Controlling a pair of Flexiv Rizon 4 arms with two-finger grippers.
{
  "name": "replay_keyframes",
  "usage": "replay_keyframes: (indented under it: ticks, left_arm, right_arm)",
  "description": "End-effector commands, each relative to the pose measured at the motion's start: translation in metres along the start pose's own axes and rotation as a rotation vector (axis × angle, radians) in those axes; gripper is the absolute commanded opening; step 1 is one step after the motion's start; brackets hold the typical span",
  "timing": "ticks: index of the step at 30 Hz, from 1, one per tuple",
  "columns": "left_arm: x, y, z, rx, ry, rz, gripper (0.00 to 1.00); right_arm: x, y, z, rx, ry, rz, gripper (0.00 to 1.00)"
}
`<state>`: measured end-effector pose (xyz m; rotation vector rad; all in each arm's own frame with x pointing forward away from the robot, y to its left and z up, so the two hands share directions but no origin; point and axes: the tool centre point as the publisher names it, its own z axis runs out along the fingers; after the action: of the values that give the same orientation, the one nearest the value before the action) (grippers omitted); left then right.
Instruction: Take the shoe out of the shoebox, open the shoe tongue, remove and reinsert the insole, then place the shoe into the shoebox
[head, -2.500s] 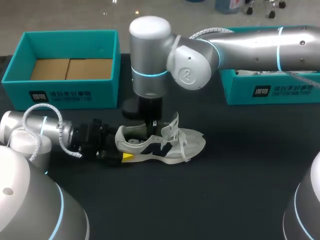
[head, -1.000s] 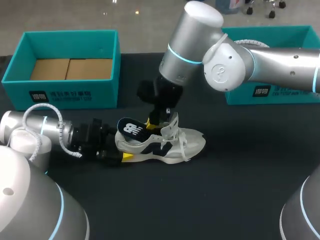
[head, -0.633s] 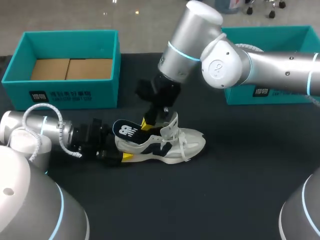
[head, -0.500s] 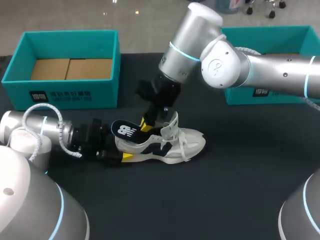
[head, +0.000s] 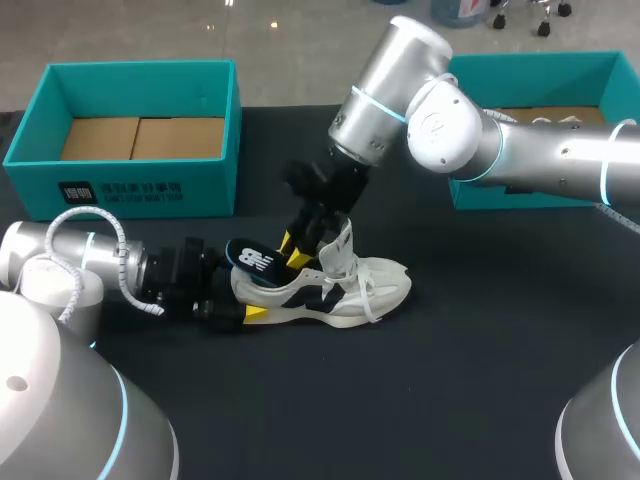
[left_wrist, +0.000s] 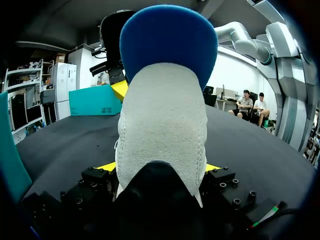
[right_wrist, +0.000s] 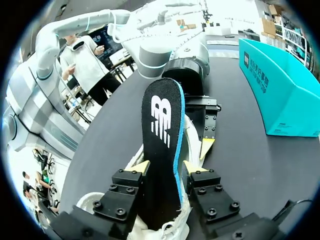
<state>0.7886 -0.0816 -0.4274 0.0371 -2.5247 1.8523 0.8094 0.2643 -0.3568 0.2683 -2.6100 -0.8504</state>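
A white shoe (head: 370, 285) stands upright on the black table (head: 450, 380), heel toward my left arm. My left gripper (head: 240, 292) holds the heel, and in the left wrist view the heel (left_wrist: 162, 125) fills the gap between the yellow tips of that gripper (left_wrist: 162, 167). A dark blue insole (head: 255, 262) slants out of the shoe opening over the heel. My right gripper (head: 300, 248) is above the opening. In its wrist view the insole (right_wrist: 162, 130) lies loose between the parted fingers of the right gripper (right_wrist: 166, 167).
An open teal shoebox (head: 140, 185) with a brown cardboard floor stands at the back left. A second teal box (head: 540, 185) stands at the back right, behind my right arm. Bare black table lies in front of the shoe.
The right gripper, which held the raised insole, has parted its fingers. The insole has come up out of the shoe opening. The right arm's elbow swung right. The left arm has not moved.
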Motion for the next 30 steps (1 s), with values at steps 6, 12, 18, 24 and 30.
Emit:
replay_keyframes:
  ticks: [6, 12, 18, 24, 30]
  left_arm:
    - [0.000, 0.003, 0.001, -0.001, -0.004, 0.001, 0.00]
    - [0.000, 0.003, 0.001, -0.001, -0.004, 0.001, 0.00]
    - [0.000, 0.003, 0.001, -0.001, -0.004, 0.001, 0.00]
    - [0.000, 0.003, 0.001, -0.001, -0.004, 0.001, 0.00]
    - [0.000, 0.003, 0.001, -0.001, -0.004, 0.001, 0.00]
  right_arm:
    - [-0.010, -0.001, 0.011, -0.002, 0.055, -0.012, 0.44]
    - [-0.010, 0.001, 0.015, 0.002, 0.073, -0.018, 0.44]
    - [-0.008, 0.003, 0.016, 0.006, 0.096, -0.030, 0.26]
    - [-0.005, 0.003, 0.014, 0.019, 0.111, -0.038, 0.00]
    - [-0.003, 0.013, 0.005, 0.002, 0.120, -0.057, 0.00]
